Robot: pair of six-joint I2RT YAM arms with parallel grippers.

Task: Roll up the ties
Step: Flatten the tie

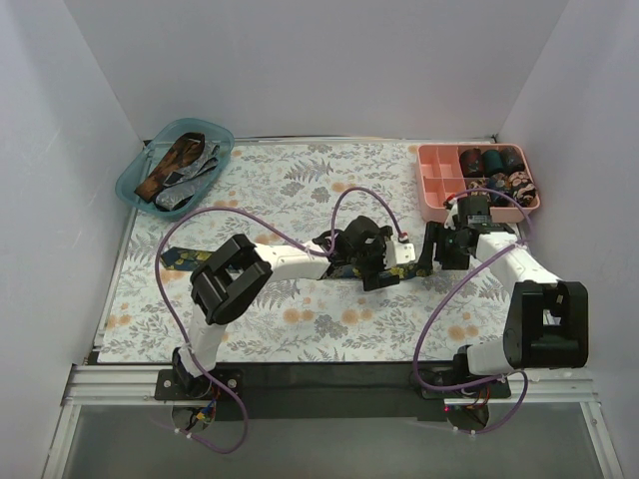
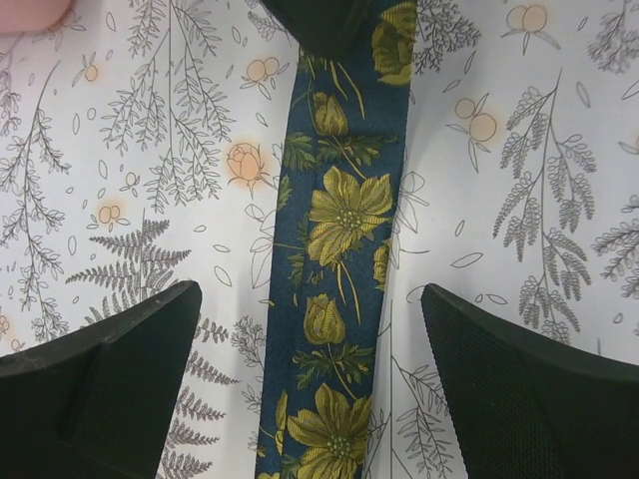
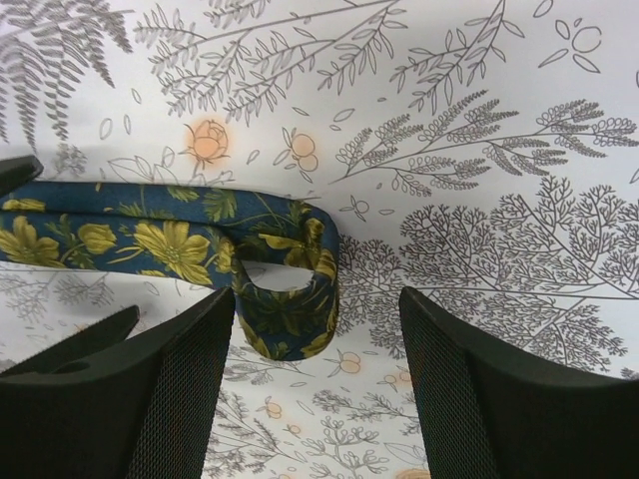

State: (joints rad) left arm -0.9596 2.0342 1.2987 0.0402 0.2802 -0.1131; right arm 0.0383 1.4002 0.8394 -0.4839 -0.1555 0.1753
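The limp, likely slippery navy tie (image 3: 150, 239) is best pinched at its loose coil (image 3: 321, 269) (frame centre, right wrist view); left gripper (image 2: 310, 309) and right gripper (image 3: 318, 304) both gape open.

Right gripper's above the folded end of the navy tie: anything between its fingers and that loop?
Nothing visible does. The right gripper is open directly over the looped end of the navy tie, gap unobstructed. The left gripper, also open, straddles the tie's flat stretch further along, not on the loop.
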